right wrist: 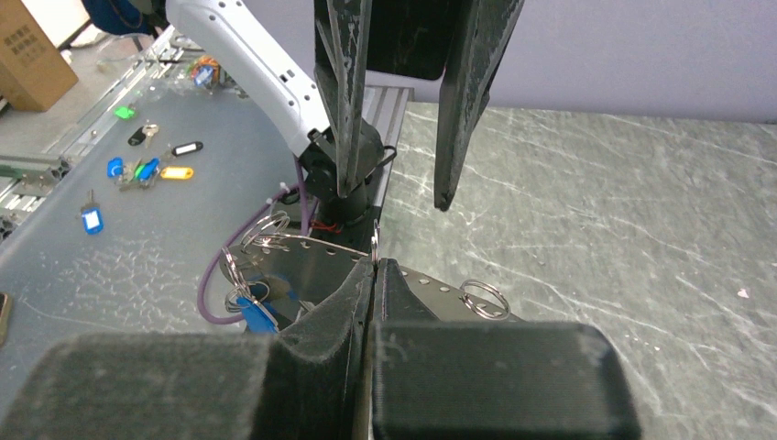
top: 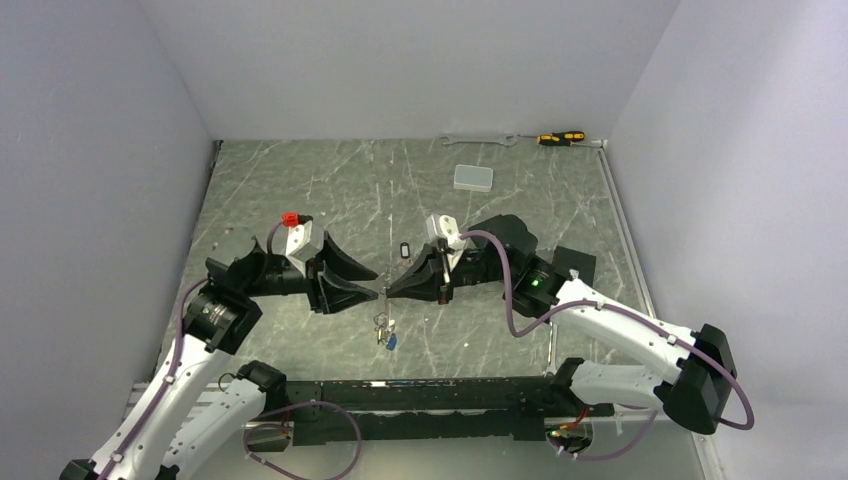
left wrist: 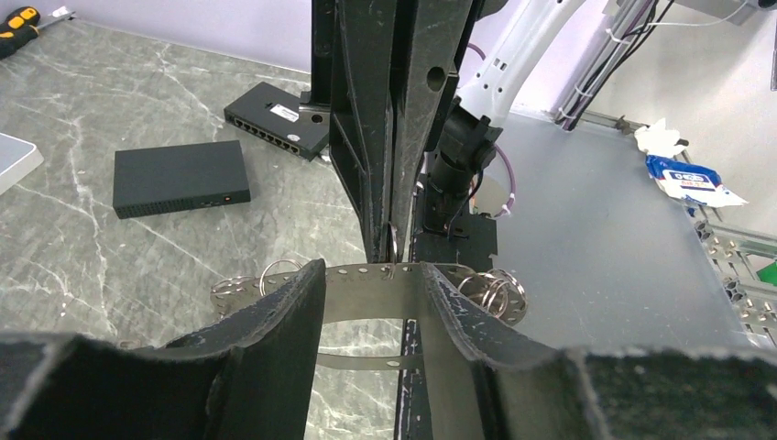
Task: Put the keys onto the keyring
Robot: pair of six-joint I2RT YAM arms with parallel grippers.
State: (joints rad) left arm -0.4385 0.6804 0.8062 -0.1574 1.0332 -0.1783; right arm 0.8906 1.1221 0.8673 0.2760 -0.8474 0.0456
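The keyring [left wrist: 366, 275] is a silvery perforated band bent into an oval loop, carrying several small split rings [right wrist: 482, 298]. It hangs in the air between the two gripper tips. A key with a blue tag [right wrist: 257, 313] dangles from it, and the bunch [top: 386, 335] shows under the tips in the top view. My right gripper [right wrist: 376, 264] is shut on one thin split ring [left wrist: 392, 246] that sits in the band. My left gripper [left wrist: 371, 275] faces it with its fingers [left wrist: 293, 302] apart, and the band runs across their gap. A black-tagged key [top: 404, 248] lies on the table behind.
A spanner [top: 478, 140] and a screwdriver [top: 560, 137] lie along the back wall, with a grey box [top: 473, 178] in front of them. A flat black box [left wrist: 180, 177] and a network switch [left wrist: 278, 117] sit behind the right arm. More tagged keys [right wrist: 147, 170] lie off the table.
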